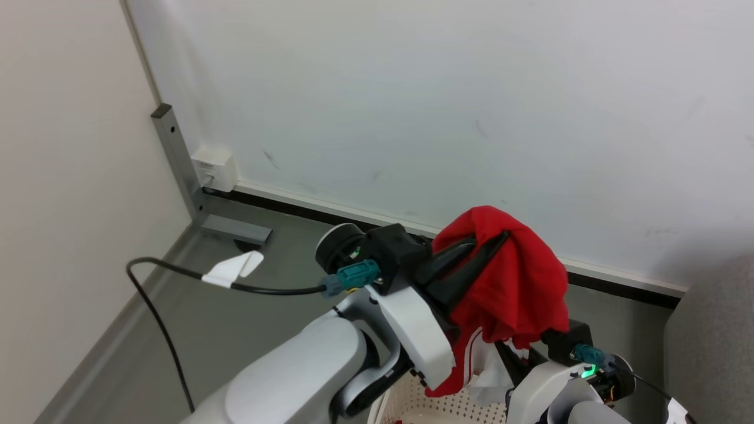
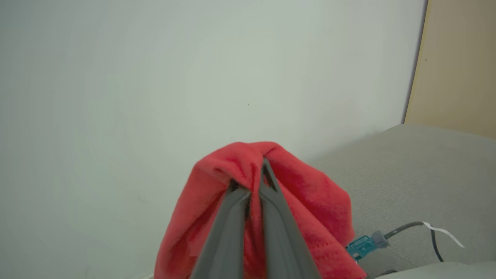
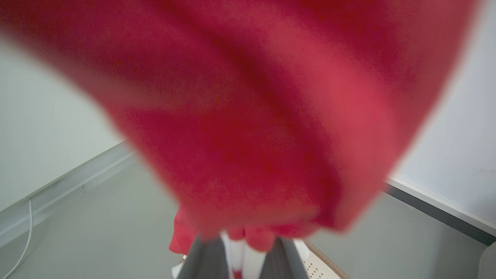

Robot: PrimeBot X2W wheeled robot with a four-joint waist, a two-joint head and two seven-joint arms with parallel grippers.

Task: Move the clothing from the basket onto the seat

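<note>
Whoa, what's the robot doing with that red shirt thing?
The robot's left end effector is shut on the red clothing, holding it in the air above the basket. The right end effector is at the garment's hanging lower edge, with fabric between its fingers, but its grip is hidden. The clothing is not on the grey seat yet.

Head view: taken from above and behind the clothing [image 1: 512,282], facing forward and down onto wall [image 1: 412,88] and floor [image 1: 235,330], at moderate range. Left wrist view: taken just behind the clothing, along the left end effector [image 2: 250,174], close in, facing the wall, the seat [image 2: 426,174] right of the clothing. Right wrist view: taken from below the clothing, near enough to blur it. Shared across all three: the clothing and the wall behind it.
</note>
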